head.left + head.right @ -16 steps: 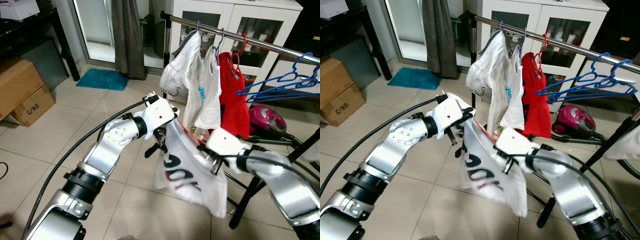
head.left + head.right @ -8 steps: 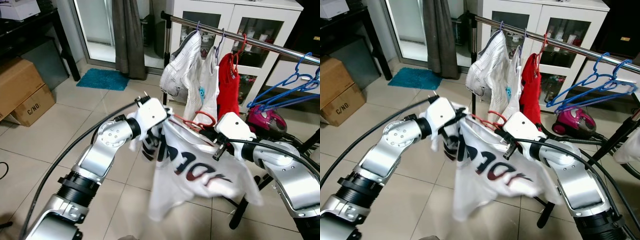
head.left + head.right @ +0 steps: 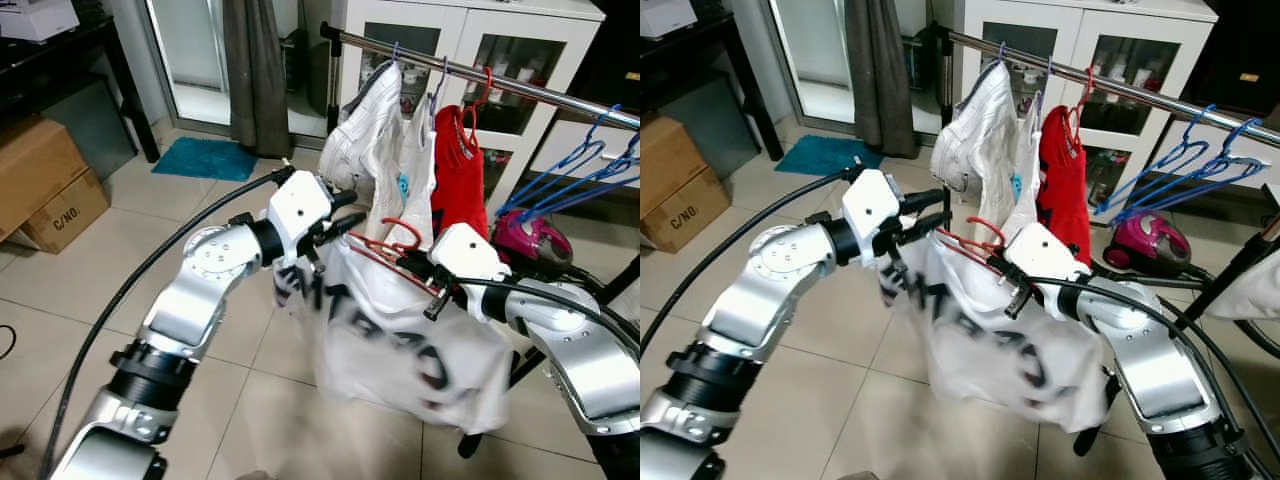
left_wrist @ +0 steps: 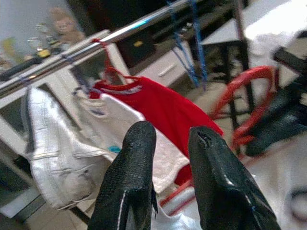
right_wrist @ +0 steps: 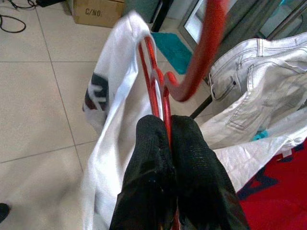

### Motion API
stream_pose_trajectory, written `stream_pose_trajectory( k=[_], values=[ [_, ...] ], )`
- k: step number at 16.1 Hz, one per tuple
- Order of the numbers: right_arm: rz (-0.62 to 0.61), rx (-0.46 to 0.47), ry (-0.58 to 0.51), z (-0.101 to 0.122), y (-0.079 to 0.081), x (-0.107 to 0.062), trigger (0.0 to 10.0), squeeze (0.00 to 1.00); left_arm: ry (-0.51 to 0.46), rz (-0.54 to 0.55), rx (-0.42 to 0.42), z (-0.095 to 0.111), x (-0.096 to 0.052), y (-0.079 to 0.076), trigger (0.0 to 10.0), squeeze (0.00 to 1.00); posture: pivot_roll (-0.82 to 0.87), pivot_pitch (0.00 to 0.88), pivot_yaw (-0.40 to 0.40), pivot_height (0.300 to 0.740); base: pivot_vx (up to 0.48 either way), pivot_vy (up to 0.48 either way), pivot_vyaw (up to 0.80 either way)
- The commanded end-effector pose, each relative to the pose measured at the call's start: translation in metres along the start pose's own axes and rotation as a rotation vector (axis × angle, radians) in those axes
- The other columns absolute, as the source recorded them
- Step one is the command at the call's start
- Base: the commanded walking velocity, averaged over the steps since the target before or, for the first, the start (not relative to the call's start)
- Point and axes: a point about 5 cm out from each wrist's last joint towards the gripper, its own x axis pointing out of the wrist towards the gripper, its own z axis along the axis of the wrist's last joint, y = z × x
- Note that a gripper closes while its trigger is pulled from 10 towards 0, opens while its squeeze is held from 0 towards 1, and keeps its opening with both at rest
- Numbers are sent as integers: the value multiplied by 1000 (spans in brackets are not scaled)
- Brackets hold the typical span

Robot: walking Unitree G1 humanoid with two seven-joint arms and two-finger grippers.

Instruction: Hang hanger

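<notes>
Fingers [image 5: 189,158] of the right gripper [image 5: 169,143] were squeezed tight on the thin red hanger [image 5: 154,84], right at its neck. The white shirt [image 3: 400,340] with dark letters hung from that hanger, below the pinched fingers. The hanger's hook [image 3: 400,237] curled up just past the fingertips, and it was not on the rail yet.

The left gripper [image 4: 168,143] was beside the shirt's shoulder. Its two fingers stood a little apart with nothing between them. I think it had let go, or was only there to steady the cloth.

To do this step well, I think the right gripper should keep its tight pinch and lift the hook higher than the silver rail [image 3: 560,98]. Then it should bring the hook over the rail and lower it slowly. The bare part of the rail past the red top [image 3: 458,175] looked like a good place. The blue hangers [image 3: 570,180] were farther along, and the hook could catch on them.

Farther out, beyond both grippers, pale jeans [image 3: 365,135] and a white top [image 3: 415,175] hung on the rail. The floor [image 3: 120,230] had pale tiles. A pink vacuum cleaner [image 3: 530,240] sat low behind the rack. A cardboard box [image 3: 45,180] and a blue mat [image 3: 205,158] were well apart from the fingers, and a white cabinet [image 3: 470,40] stood at the back.
</notes>
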Motion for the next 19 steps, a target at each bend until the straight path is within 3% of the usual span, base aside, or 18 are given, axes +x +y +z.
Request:
stream_pose_trajectory(
  k=[1, 2, 3, 4, 5, 6, 7, 9, 10, 15, 16, 19],
  values=[
    [-2, -28, -5, 2, -1, -1, 0, 0, -2, -33, 15, 3, 0, -3, 10000, 1000, 19, 0, 21, 740, 0, 0, 0],
    [-1, -30, -3, 2, -1, -1, 0, 0, -30, 9, 21, 10, -2, 6, 10000, 1000, 18, 0, 22, 740, 0, 0, 0],
    [1, -36, -12, 4, -2, -3, 0, 0, -49, 72, 32, 18, -7, 22, 10000, 820, 18, 0, 23, 740, 0, 0, 0],
    [3, -39, -18, 5, -2, -3, 0, 0, -50, 88, 37, 20, -9, 27, 10000, 820, 18, 0, 23, 740, 0, 0, 0],
    [16, -46, -35, 7, -2, -4, 0, 0, -31, 99, 33, 19, -16, 37, 10000, 0, 21, 0, 23, 740, 0, 0, 0],
    [37, -51, -64, 11, -1, -5, 0, 0, 32, 34, 17, 8, -29, 42, 10000, 0, 23, 0, 23, 740, 0, 0, 0],
    [52, -57, -81, 13, -1, -5, 0, 0, 67, -68, -9, -2, -37, 35, 10000, 0, 27, 0, 21, 740, 0, 0, 0],
    [74, -66, -105, 18, 0, -5, 0, 0, 66, -130, -61, -12, -43, 28, 10000, 0, 28, 0, 21, 740, 0, 0, 0],
    [89, -73, -122, 22, -1, -6, 0, 0, 48, -154, -112, -17, -44, 25, 10000, 1000, 28, 0, 20, 740, 0, 0, 0],
    [182, -96, -175, 31, 3, -12, 0, 0, 11, -229, -123, -15, -50, 33, 10000, 1000, 23, 0, 25, 740, 0, 0, 0],
    [194, -102, -176, 31, 3, -13, 0, 0, 16, -247, -131, -15, -51, 33, 10000, 0, 22, 0, 25, 740, 0, 0, 0],
    [243, -143, -185, 35, 3, -16, 0, 0, 73, -360, -152, -20, -59, 29, 10000, 0, 22, 0, 27, 740, 0, 0, 0]
  ],
)
